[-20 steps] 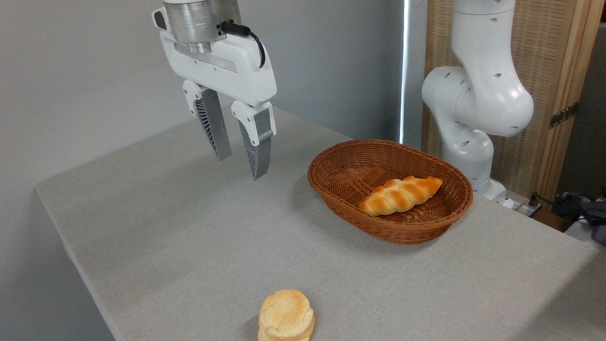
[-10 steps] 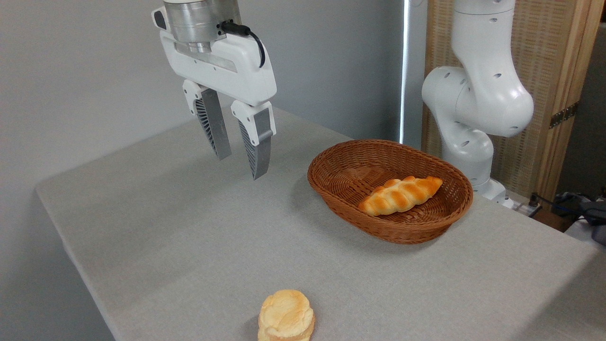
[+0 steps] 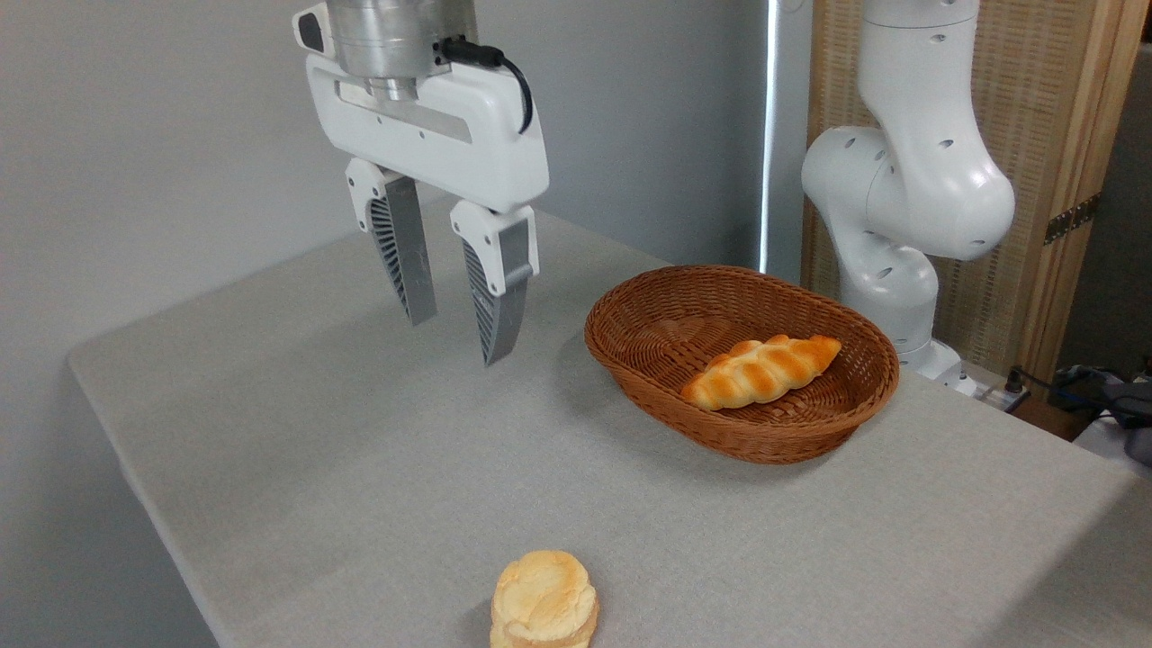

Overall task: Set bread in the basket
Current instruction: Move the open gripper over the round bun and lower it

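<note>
The bread [image 3: 544, 599], a small pale yellow bun with a cracked top, lies at the table's near edge, partly cut off by the bottom of the view. The oval brown wicker basket [image 3: 630, 346] sits right of centre. My gripper [image 3: 457, 340] hangs open and empty above the table, left of the basket and well behind the bun, its two ribbed fingers [image 3: 497, 306] pointing down.
A golden braided loaf [image 3: 761, 371] lies inside the basket. The robot's white base and lower arm [image 3: 904, 180] stand behind the basket at the right. The grey table [image 3: 315, 432] drops off at its left and near edges. Cables lie at the far right [image 3: 1107, 391].
The gripper has shifted slightly right, lower in the view and towards the camera; its fingers stay open. The bun, basket and loaf have not moved.
</note>
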